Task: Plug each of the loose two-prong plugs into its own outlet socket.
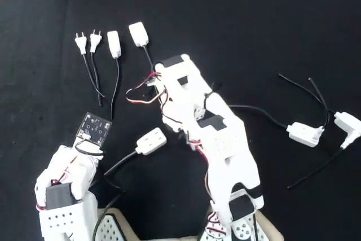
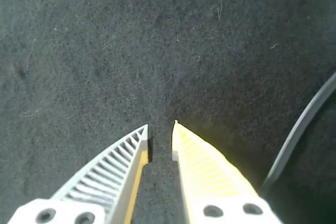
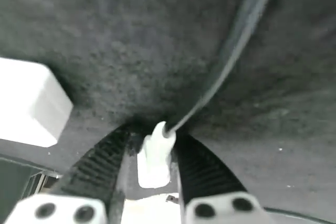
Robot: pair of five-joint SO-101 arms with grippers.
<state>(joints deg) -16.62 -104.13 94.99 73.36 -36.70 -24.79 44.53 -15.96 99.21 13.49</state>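
My right gripper is shut on a small white plug, whose black cord runs away over the black cloth. A white outlet socket lies close beside it. From above, the right arm stretches to the table's middle and its gripper is hidden under the wrist. Two loose two-prong plugs lie at the far left beside two white sockets. The left arm is folded at the near left, its gripper slightly open and empty just above the cloth.
Another white socket lies near the right arm's elbow on a black cord. Two white joined pieces with looping cords lie at the right. A cord passes beside the left gripper.
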